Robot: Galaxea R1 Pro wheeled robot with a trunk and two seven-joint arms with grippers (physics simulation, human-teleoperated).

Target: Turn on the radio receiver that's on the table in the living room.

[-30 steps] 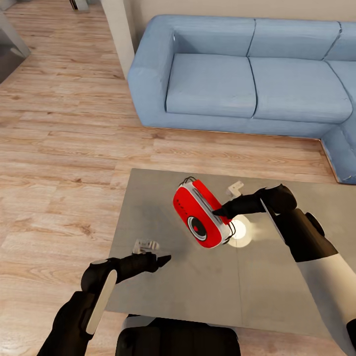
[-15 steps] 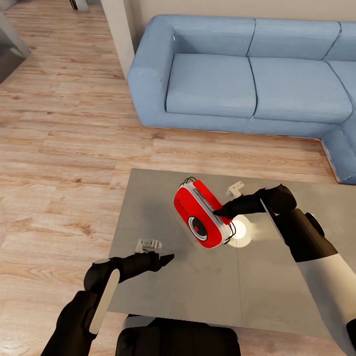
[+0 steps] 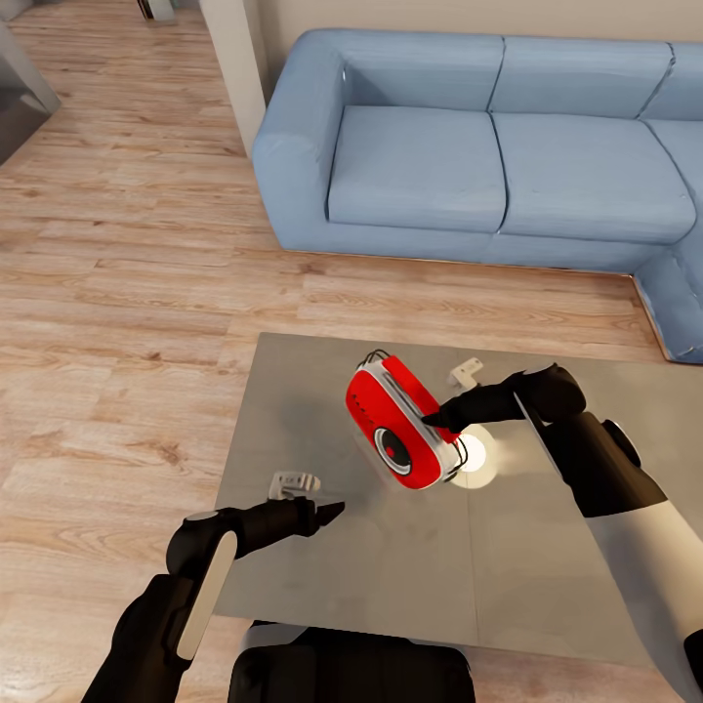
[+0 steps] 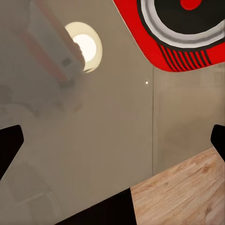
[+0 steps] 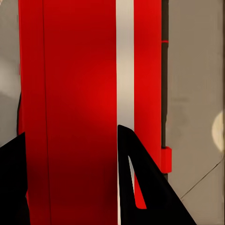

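Red radio receiver [image 3: 403, 424] hanging tilted above glossy table [image 3: 293, 391], right gripper [image 3: 434, 420] clamped on its edge, at 3 o'clock, presenting dial face. You are holding left gripper [image 3: 328, 510] at 8 o'clock, fingers apart, likely positioning to press switch.

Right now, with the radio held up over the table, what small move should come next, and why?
Probably bring the left gripper up toward the dial on the radio receiver. The right gripper has its jaws shut on the radio's side, tilted above the table, dial facing the left arm, whose jaws are spread and empty.
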